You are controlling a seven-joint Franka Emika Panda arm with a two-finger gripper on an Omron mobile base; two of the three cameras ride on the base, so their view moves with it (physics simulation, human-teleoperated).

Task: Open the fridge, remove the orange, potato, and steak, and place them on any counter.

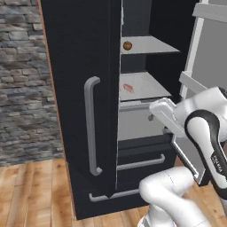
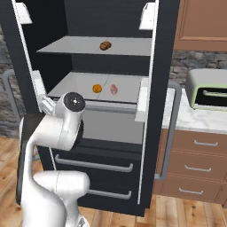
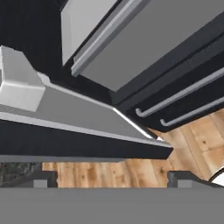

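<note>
Looking into the fridge [image 2: 160, 53] from the base, I see both upper doors swung open; the potato [image 2: 105, 45] sits on the upper shelf, with the orange [image 2: 97, 88] and steak [image 2: 114, 89] just beside each other on the shelf below. My gripper [image 3: 112, 181] has its jaws spread wide with nothing between them, the two tips [image 3: 41, 179] showing at the bottom of the hand view, near the lower edge of an open door above wood floor [image 3: 131, 170]. Right of the fridge, the counter [image 2: 186, 119] carries a toaster oven [image 2: 207, 91].
</note>
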